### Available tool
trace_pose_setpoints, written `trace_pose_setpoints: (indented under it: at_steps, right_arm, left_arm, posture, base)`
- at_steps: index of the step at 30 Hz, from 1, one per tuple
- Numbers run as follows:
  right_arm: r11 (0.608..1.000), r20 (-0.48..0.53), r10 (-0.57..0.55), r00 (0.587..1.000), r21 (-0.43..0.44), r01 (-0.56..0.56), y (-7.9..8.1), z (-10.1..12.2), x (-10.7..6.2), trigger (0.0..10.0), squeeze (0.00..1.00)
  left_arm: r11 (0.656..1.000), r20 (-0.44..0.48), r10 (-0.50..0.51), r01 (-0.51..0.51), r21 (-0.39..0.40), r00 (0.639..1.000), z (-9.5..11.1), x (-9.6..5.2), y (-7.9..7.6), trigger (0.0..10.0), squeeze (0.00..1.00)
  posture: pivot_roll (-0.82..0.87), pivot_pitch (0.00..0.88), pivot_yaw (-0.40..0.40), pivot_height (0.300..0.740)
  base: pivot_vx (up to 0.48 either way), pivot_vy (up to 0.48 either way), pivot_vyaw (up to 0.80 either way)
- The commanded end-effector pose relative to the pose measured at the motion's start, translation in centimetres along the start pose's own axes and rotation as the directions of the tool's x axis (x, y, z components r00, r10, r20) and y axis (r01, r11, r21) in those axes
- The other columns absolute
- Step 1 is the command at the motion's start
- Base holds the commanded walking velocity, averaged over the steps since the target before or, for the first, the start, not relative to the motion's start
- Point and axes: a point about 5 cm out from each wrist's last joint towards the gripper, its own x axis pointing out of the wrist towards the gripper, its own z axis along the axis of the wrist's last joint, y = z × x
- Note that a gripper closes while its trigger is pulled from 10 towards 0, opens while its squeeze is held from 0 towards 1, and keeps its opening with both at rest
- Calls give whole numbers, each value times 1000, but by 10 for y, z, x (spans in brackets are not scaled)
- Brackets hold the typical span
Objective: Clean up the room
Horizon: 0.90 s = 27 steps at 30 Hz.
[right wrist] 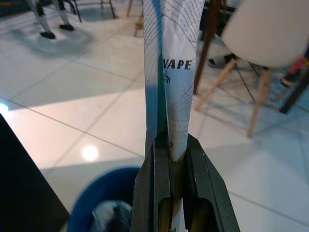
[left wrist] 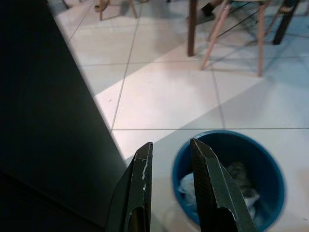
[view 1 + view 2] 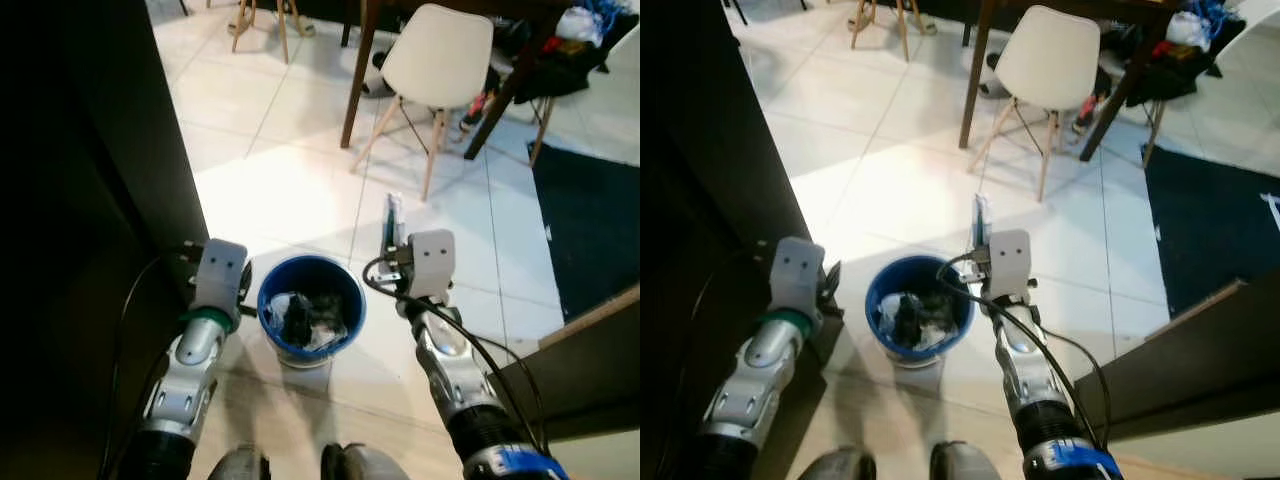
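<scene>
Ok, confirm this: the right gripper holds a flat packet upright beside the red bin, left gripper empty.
Wrong on one point: the bin is blue, as the left eye view shows. The right gripper does hold the packet upright beside it, and the left gripper is empty.

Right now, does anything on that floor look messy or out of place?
Nothing spilled. The blue bin stands upright with crumpled rubbish inside. The right pincer grips a flattened wrapper beside it. Dark clutter sits piled behind the white chair.
</scene>
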Motion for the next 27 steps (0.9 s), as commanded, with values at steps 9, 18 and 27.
trace_pose_setpoints:
  at_steps: [9, 18, 27]
  right_arm:
    - [1000, -27, -5, 1000, -3, 5, -3, -9, -5, 10000, 0]
    - [1000, -33, 0, 999, -7, -1, -2, -10, -5, 10000, 0]
    - [999, -65, 26, 998, -18, -27, 2, -15, -4, 10000, 0]
  left_arm:
    - [1000, -12, -26, 27, 7, 1000, -3, -1, -6, 10000, 0]
    - [1000, -18, -30, 30, -6, 999, -4, -2, -6, 10000, 0]
    - [1000, -27, -25, 25, -5, 999, -6, -3, -5, 10000, 0]
  posture:
    - [-3, 87, -5, 740]
    - [-3, 87, -6, 740]
    - [0, 87, -7, 740]
  base:
    - [397, -167, 0]
    - [0, 0, 0]
    - [0, 0, 0]
